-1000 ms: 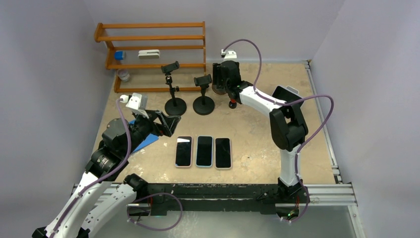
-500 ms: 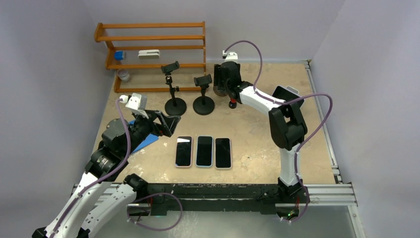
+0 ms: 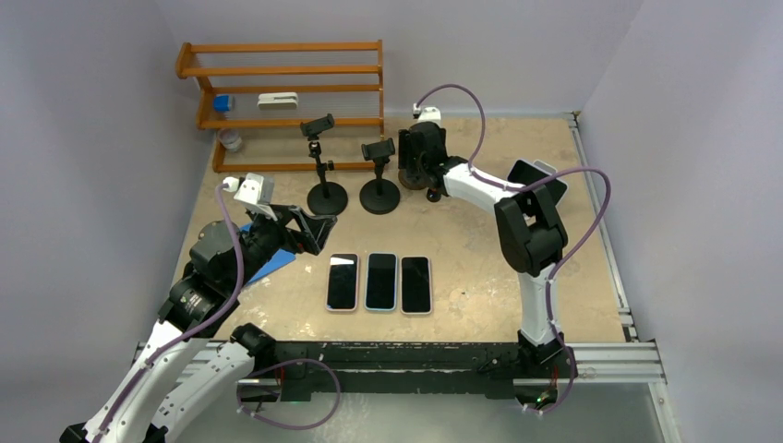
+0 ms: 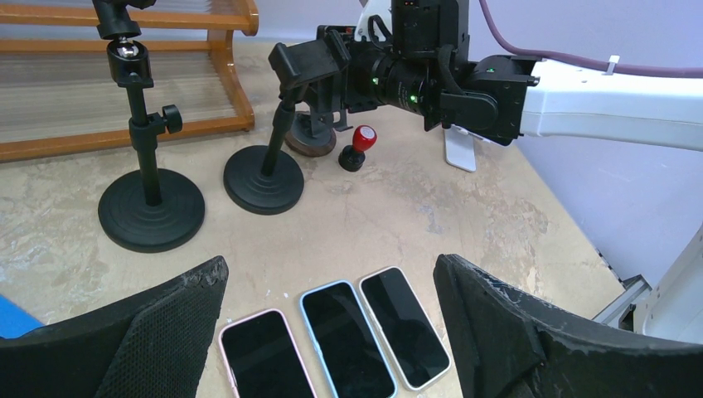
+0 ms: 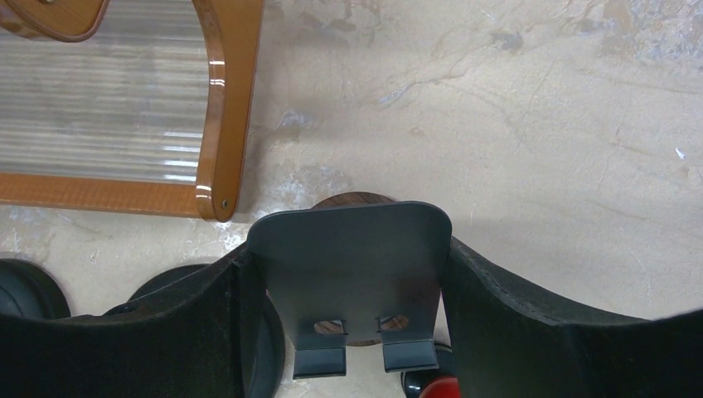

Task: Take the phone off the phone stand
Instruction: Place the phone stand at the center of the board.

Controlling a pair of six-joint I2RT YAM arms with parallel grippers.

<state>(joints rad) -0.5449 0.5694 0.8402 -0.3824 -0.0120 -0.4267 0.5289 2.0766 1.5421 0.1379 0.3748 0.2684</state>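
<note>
From above, three flat black-screened phones lie side by side on the mottled tan table (image 3: 471, 249), near its middle: a pink-edged phone (image 3: 343, 281), a blue-edged phone (image 3: 381, 281) and a white-edged phone (image 3: 416, 284). Just left of them the left gripper (image 3: 320, 231) hangs with its jaws spread wide and nothing between them. Farther back stand a tall black round-based stand (image 3: 323, 166) and a short black round-based stand (image 3: 379, 171), in front of an orange wooden rack (image 3: 282, 92). The right gripper (image 3: 413, 157) is just right of the short stand.

The left wrist view shows all three phones (screens dark) flat between its wide-apart fingers, and a small red-knobbed black peg (image 4: 361, 143) near the right gripper.

In the right wrist view the fingers sit against both side edges of a dark grey flat plate with two small bottom tabs (image 5: 348, 274), clasped at a middling width. I cannot tell whether it is a phone or a cradle. A round brown wooden base (image 5: 352, 199) shows behind it.
</note>
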